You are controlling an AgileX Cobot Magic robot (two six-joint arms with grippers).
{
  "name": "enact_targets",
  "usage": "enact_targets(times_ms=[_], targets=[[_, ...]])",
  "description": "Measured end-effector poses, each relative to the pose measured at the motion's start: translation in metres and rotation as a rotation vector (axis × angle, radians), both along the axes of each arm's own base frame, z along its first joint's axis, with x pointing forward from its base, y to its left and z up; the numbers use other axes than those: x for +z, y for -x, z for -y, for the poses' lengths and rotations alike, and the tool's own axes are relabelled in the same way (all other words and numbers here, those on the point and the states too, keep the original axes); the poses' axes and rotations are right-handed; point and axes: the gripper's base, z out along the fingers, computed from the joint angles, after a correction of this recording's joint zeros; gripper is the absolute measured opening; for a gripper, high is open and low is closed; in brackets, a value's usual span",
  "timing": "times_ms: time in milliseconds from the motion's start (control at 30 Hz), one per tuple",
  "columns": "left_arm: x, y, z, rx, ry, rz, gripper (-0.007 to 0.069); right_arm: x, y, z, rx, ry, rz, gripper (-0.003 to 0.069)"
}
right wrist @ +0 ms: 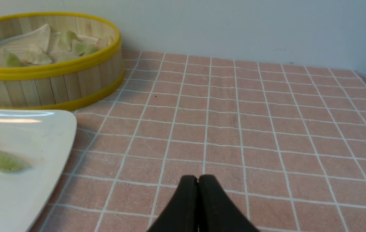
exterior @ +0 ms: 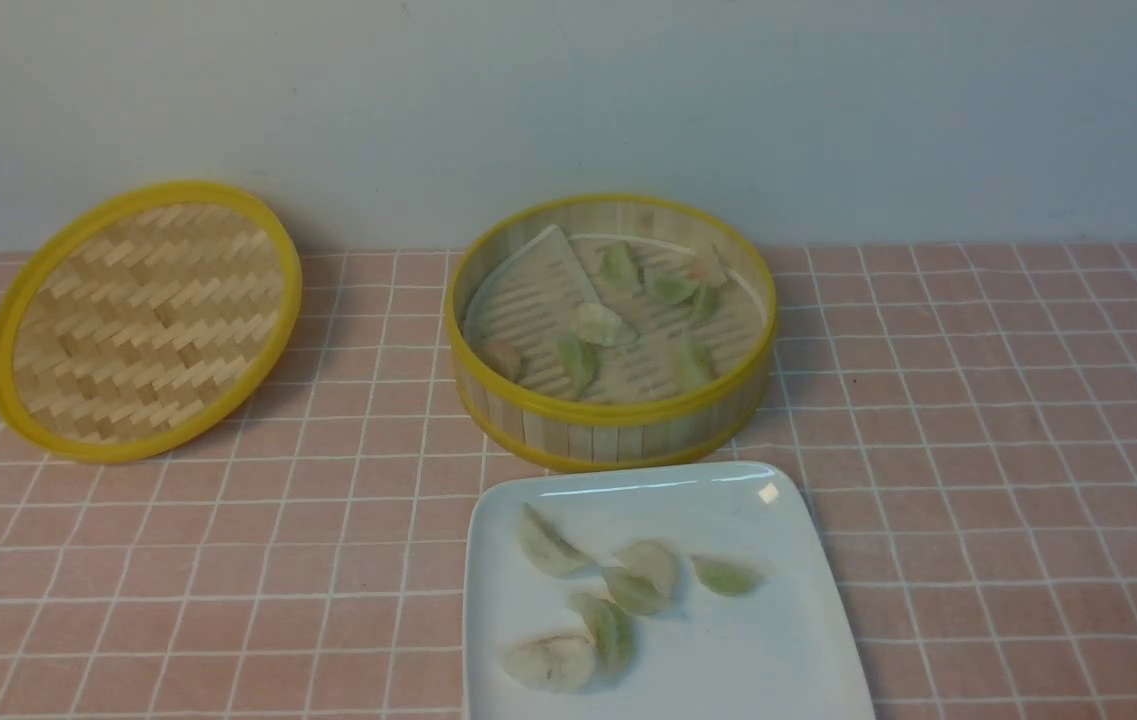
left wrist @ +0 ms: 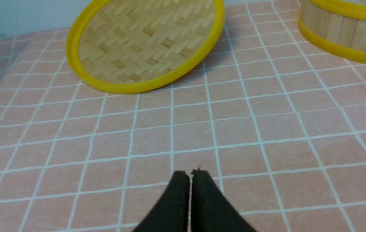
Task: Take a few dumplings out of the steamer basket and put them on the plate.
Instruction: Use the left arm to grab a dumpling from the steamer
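Dumplings point(exterior: 611, 632), several on the plate point(exterior: 748, 660) at the desk's near edge, the rest inside the steamer basket point(exterior: 618, 442) near the desk's far edge. Left gripper point(left wrist: 190, 174): closed, fingertips together, no dumpling between them. Right gripper point(right wrist: 197, 179): likewise closed and without a load. Task status, by judgement: perhaps complete, dumplings being on the plate already. Hazards, should more be wanted: soft wrappers may tear or slip under a hard pinch; closely set pieces, on plate and in basket alike, may be dragged along when one is gripped; a low approach could catch the basket's upright wall and push it into the plate, which lies just beside it. Edges: basket rim raised all round, calling for entry from above; plate rim low, with bare white surface toward its right side. Room: open desk toward the right edge; open desk also toward the near left corner, short of the woven lid point(exterior: 153, 320) propped at the far left.
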Motion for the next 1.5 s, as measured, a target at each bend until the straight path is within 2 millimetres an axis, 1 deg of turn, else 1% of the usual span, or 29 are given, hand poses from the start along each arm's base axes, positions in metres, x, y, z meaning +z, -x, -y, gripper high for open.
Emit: enact_targets(times_ms=[200,267,333,433,500,533,567,667,733,867,933,1000,1033,1067,1100,1133,1200,1233,1267,1300,1333,1367,1400,1433,1467,1500], targets=[[0.0,0.0,-0.001,0.001,-0.032,0.003,-0.0006,0.0,0.0,0.0,0.0,0.0,0.0,-0.0011],[0.002,-0.001,0.0,0.008,0.025,0.032,-0.0006,0.0,0.0,0.0,0.0,0.0,0.0,-0.0011],[0.007,-0.002,0.002,0.017,0.158,0.092,-0.0006,0.0,0.0,0.0,0.0,0.0,0.0,-0.0011],[0.018,-0.004,0.005,0.04,0.434,0.198,-0.0006,0.0,0.0,0.0,0.0,0.0,0.0,-0.0011],[0.025,-0.005,0.005,0.057,0.62,0.276,-0.0006,0.0,0.0,0.0,0.0,0.0,0.0,-0.0011],[0.028,-0.005,0.004,0.062,0.669,0.302,-0.0006,0.0,0.0,0.0,0.0,0.0,0.0,-0.0011],[0.034,-0.004,0.002,0.074,0.767,0.368,-0.0006,0.0,0.0,0.0,0.0,0.002,0.0,-0.0011],[0.046,-0.003,-0.004,0.097,0.896,0.517,-0.0006,0.001,0.0,-0.001,0.001,-0.027,0.013,-0.0011],[0.053,0.0,-0.009,0.112,0.934,0.615,-0.0006,0.003,-0.001,-0.002,-0.004,-0.114,0.038,-0.0011],[0.065,0.006,-0.019,0.137,0.986,0.81,-0.0006,0.021,-0.002,0.002,-0.062,-0.517,0.222,-0.0011],[0.073,0.009,-0.021,0.133,1.007,0.869,-0.0006,0.027,-0.002,0.006,-0.101,-0.704,0.293,-0.0011],[0.095,0.016,-0.02,0.094,1.012,0.931,-0.0006,0.032,-0.001,0.013,-0.155,-0.891,0.361,-0.0011],[0.108,0.019,-0.02,0.072,1.001,0.952,-0.0006,0.033,-0.001,0.015,-0.17,-0.919,0.381,-0.0011],[0.125,0.024,-0.018,0.043,0.976,0.973,-0.0006,0.034,0.0,0.018,-0.196,-0.976,0.407,-0.0011],[0.151,0.028,-0.015,0.006,0.935,0.977,-0.0006,0.035,0.001,0.022,-0.228,-1.043,0.434,-0.0011],[0.17,0.029,-0.012,-0.018,0.9,0.96,-0.0006,0.035,0.001,0.024,-0.25,-1.088,0.449,-0.0011],[0.194,0.026,-0.005,-0.05,0.826,0.862,-0.0006,0.035,0.002,0.026,-0.275,-1.144,0.462,-0.0011],[0.216,0.023,0.001,-0.07,0.743,0.755,-0.0006,0.034,0.002,0.027,-0.28,-1.16,0.458,-0.0011],[0.23,0.013,0.005,-0.065,0.66,0.646,-0.0006,0.038,0.001,0.023,-0.247,-1.144,0.432,-0.0011],[0.23,0.013,0.005,-0.065,0.66,0.646,-0.0006,0.038,0.001,0.022,-0.24,-1.143,0.422,-0.0011],[0.248,-0.005,0.009,-0.051,0.561,0.433,-0.0006,0.055,0.004,0.013,-0.133,-1.048,0.388,-0.0011],[0.252,-0.008,0.01,-0.051,0.537,0.37,-0.0006,0.067,0.006,0.007,-0.075,-0.995,0.375,-0.0011],[0.255,-0.027,0.012,-0.039,0.496,0.217,-0.0006,0.079,0.008,0.003,-0.025,-0.928,0.366,-0.0011],[0.256,-0.042,0.014,-0.035,0.462,0.078,-0.0006,0.098,0.01,-0.003,0.034,-0.851,0.345,-0.0011],[0.257,-0.046,0.015,-0.038,0.447,0.012,-0.0006,0.101,0.009,-0.004,0.039,-0.839,0.334,-0.0011],[0.252,-0.071,0.018,-0.046,0.405,-0.159,-0.0006,0.118,0.008,-0.009,0.087,-0.766,0.289,-0.0011]])
